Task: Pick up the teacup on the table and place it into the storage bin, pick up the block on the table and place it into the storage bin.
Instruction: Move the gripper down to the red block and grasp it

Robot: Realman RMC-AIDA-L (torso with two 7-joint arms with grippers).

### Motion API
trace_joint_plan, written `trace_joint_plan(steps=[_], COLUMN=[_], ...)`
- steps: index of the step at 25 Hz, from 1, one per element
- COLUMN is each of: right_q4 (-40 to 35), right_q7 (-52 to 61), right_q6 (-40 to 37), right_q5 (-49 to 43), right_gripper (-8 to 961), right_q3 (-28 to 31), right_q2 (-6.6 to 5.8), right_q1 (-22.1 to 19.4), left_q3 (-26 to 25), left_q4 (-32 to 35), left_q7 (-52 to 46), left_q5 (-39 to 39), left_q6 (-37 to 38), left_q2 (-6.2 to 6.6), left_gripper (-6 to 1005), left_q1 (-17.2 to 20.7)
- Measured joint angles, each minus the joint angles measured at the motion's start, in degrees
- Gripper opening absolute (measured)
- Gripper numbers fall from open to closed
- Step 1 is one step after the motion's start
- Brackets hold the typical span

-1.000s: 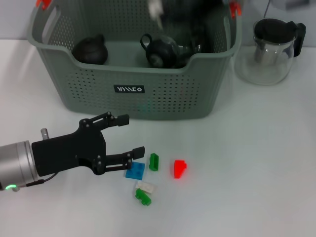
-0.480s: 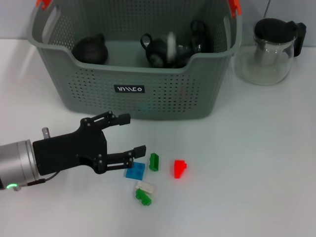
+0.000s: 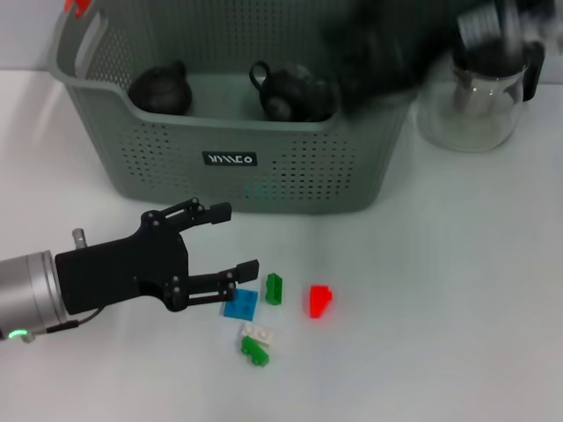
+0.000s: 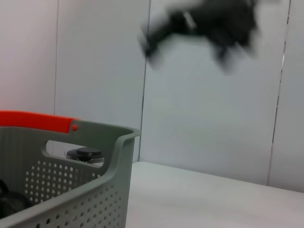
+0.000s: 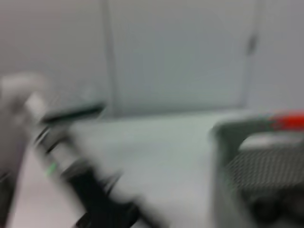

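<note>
Left gripper (image 3: 230,241) is held low over the white table (image 3: 457,290), black fingers spread wide with nothing between them. Just beside the lower fingertip lies a flat blue block (image 3: 240,304); small green blocks (image 3: 274,287), a red block (image 3: 318,300) and a white-and-green pair (image 3: 257,343) are scattered near it.

Right gripper (image 3: 378,53) is seen only as a dark blur over the far right corner of the storage bin (image 3: 264,171); its finger state cannot be told.

Dark glazed rounded teaware (image 3: 290,90) sits inside the perforated grey-green plastic bin, so the teacup step is judged done. The block step is not yet done.
</note>
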Motion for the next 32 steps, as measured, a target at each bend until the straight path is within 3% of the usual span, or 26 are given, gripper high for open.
trace_joint_plan(steps=[6, 11, 23, 32], right_q4=[2.45, 5.60, 17.77, 20.77], right_q7=[-3.35, -1.25, 9.62, 12.40], right_q6=[-7.44, -4.31, 18.78, 27.11], right_q5=[-8.45, -17.55, -19.40, -19.04], right_gripper=[946, 944, 941, 942], right_q3=[-5.12, -11.79, -39.59, -46.99], right_q2=[1.56, 4.26, 4.53, 4.73], right_q1=[-4.26, -4.23, -0.29, 1.09], left_q3=[-0.01, 0.00, -0.01, 0.00], left_q4=[0.05, 0.06, -0.03, -0.25], left_q7=[0.04, 0.15, 0.33, 0.42], left_q5=[0.01, 0.06, 0.11, 0.10], left_q6=[0.07, 0.09, 0.03, -0.24], left_q2=[0.01, 0.00, 0.00, 0.00], left_gripper=[860, 860, 860, 860], left_q1=[0.18, 0.12, 0.49, 0.57])
